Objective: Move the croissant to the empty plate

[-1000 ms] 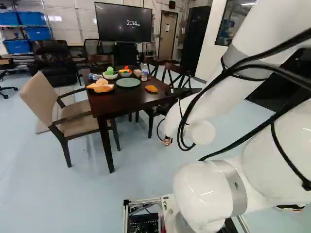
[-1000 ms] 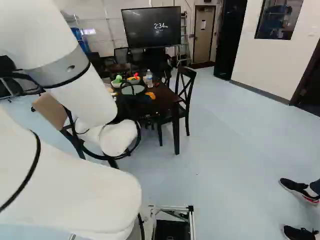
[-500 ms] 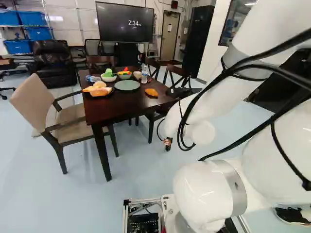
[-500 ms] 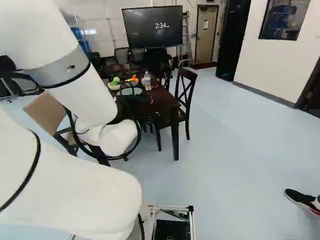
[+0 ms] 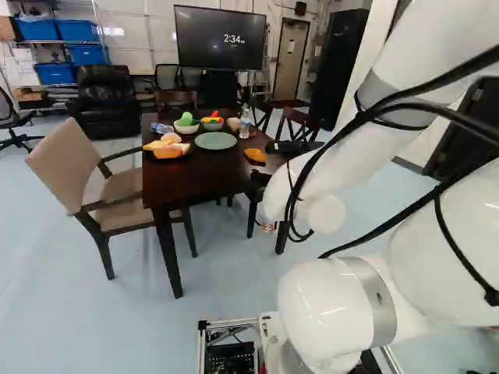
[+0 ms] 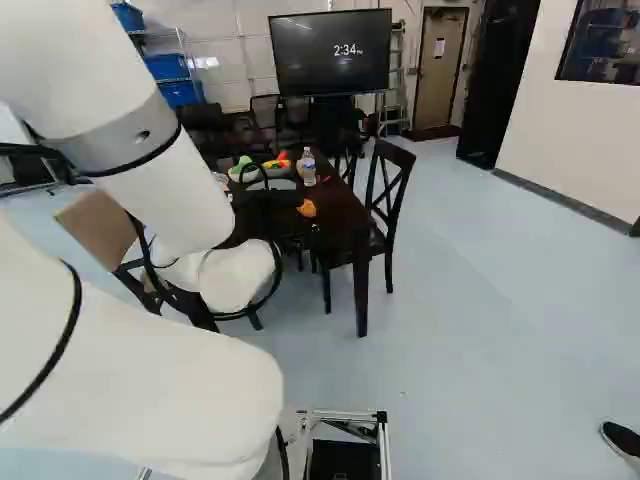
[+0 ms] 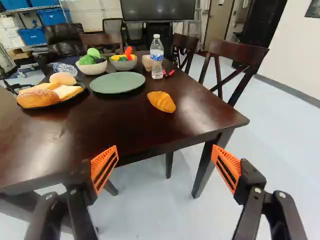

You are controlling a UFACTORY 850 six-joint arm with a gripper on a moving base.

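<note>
The black end effector (image 6: 272,198) is holding its two fingers spread wide, their ribbed orange pads (image 7: 104,165) facing each other across open space. The dark, glossy wooden tabletop (image 7: 120,129) is presenting its near edge ahead of them, running to a corner beside a dark wooden chair with a crossed back (image 7: 250,52). The golden-orange, tapered croissant (image 7: 161,101) is lying directly on the wood, set in from the edge on the chair's side. The round, flat, matte green plate (image 7: 117,83) is resting farther in, a strip of wood separating its smooth rim from the croissant. A clear plastic bottle with a blue-and-white label (image 7: 156,57) is standing upright just beyond the croissant, bounding the room there. A black plate of bread (image 7: 70,98) is sitting near the green plate on the side away from the croissant. Behind the green plate, a rounded white bowl (image 7: 92,69) and a grey bowl (image 7: 125,65) are holding colourful pieces, closing off its far side.
</note>
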